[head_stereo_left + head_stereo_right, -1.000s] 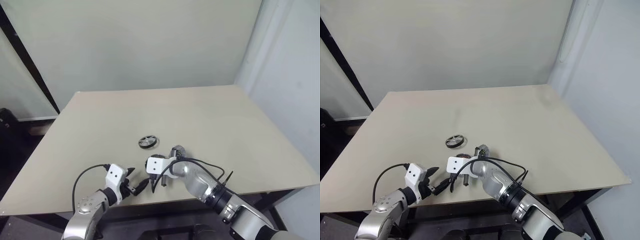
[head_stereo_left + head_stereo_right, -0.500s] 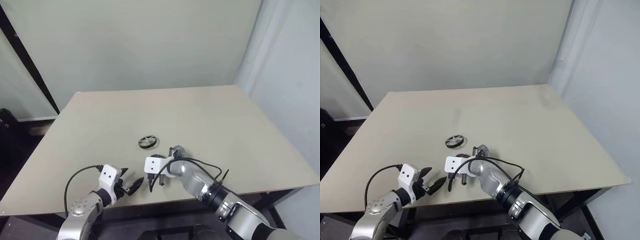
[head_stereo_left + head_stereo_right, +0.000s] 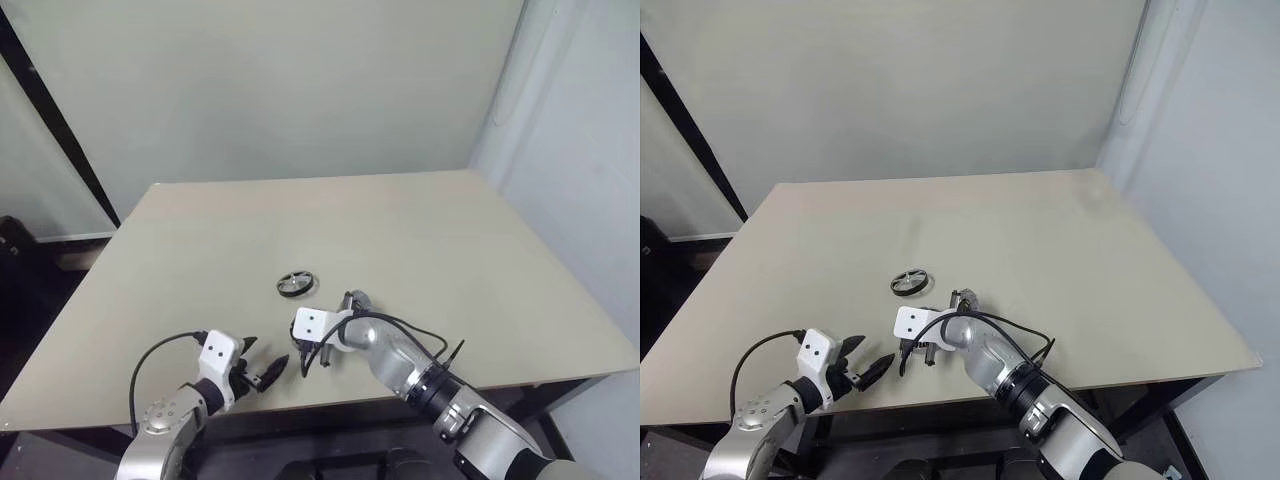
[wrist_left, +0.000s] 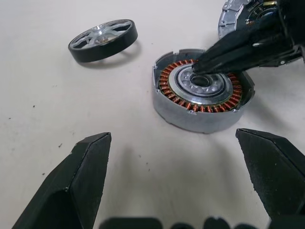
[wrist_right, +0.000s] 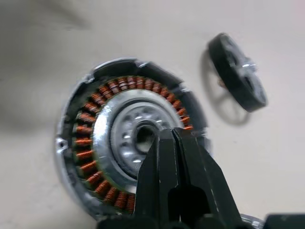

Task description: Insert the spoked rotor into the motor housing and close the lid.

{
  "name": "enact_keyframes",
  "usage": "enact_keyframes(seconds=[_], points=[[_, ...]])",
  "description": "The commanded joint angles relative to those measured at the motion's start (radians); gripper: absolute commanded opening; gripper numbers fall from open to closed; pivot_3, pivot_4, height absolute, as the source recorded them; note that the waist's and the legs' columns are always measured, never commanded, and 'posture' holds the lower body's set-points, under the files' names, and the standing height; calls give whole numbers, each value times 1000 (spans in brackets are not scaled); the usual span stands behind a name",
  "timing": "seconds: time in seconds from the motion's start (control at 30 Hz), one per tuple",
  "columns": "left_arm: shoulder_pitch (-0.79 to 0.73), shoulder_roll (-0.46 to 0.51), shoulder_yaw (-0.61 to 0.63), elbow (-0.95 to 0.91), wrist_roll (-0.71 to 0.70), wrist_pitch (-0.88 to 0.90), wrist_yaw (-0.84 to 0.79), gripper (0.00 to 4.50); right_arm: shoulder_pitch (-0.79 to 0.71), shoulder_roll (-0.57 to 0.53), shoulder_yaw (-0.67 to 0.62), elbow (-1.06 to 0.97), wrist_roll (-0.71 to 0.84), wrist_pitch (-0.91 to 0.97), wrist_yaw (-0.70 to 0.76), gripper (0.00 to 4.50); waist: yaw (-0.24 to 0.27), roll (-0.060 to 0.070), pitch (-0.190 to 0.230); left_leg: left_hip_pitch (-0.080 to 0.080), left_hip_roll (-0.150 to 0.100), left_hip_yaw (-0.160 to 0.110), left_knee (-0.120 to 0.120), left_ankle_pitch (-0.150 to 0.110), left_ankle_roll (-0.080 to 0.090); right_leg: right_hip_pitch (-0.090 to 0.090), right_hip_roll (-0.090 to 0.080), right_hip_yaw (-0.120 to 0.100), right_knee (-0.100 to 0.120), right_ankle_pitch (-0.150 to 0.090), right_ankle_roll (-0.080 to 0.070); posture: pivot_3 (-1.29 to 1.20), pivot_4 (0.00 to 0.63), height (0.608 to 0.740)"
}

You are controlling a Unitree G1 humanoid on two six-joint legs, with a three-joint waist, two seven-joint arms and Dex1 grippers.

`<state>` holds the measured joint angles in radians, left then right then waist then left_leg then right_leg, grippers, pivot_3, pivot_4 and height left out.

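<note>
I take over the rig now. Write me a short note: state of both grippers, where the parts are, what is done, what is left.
Left gripper: jaws open, holding nothing, near the table front edge.
Right gripper: jaws shut, tips at the silvery centre of the motor housing.
Spoked rotor: tilted on the table beyond the housing, apart from it.
Lid: open beside the housing.
Done: nothing inserted.
Left: put the rotor in, close the lid.

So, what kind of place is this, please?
Probably a bare test room for assembly practice: one plain beige table against blank walls, holding only small motor parts, a copper-wound housing and a spoked rotor.
</note>
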<state>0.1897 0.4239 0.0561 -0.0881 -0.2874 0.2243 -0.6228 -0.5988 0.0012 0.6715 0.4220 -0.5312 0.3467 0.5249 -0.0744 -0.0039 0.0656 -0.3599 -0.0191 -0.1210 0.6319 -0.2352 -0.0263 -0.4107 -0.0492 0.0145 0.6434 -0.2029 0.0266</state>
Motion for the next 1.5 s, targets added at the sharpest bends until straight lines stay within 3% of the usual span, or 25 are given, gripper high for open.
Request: enact_keyframes(seconds=[0.03,0.6,0.93,1.2,1.3,1.5], points=[[-20,4,2,-18,-2,-12,-11,4500,-4,3,-24,-61,7,5,-12,19,0,0,0,0,0,0,0,0,0,0,0,0,0,0,0,0,0,740],[-25,10,3,-25,2,-3,-20,4500,42,-25,50,-35,-19,33,59,19,0,0,0,1,0,0,0,0,0,1,0,0,0,0,0,0,0,740],[-48,14,17,-12,-6,-1,-20,4500,34,6,-49,-127,48,26,8,19,0,0,0,0,0,0,1,0,0,1,0,0,0,0,0,0,0,740],[-87,-12,51,1,-44,10,-2,4500,82,20,-125,-356,146,85,41,19,0,0,0,0,0,0,0,0,0,0,0,0,0,0,0,0,0,740],[-104,-21,57,8,-56,14,4,4500,98,13,-156,-420,178,136,59,621,4,0,0,0,0,0,0,0,0,0,0,0,0,0,0,0,0,740],[-162,-44,71,31,-79,62,27,4500,138,-52,-216,-511,207,199,50,2689,6,0,0,-1,0,0,2,0,0,1,0,0,-1,0,0,0,0,740]])
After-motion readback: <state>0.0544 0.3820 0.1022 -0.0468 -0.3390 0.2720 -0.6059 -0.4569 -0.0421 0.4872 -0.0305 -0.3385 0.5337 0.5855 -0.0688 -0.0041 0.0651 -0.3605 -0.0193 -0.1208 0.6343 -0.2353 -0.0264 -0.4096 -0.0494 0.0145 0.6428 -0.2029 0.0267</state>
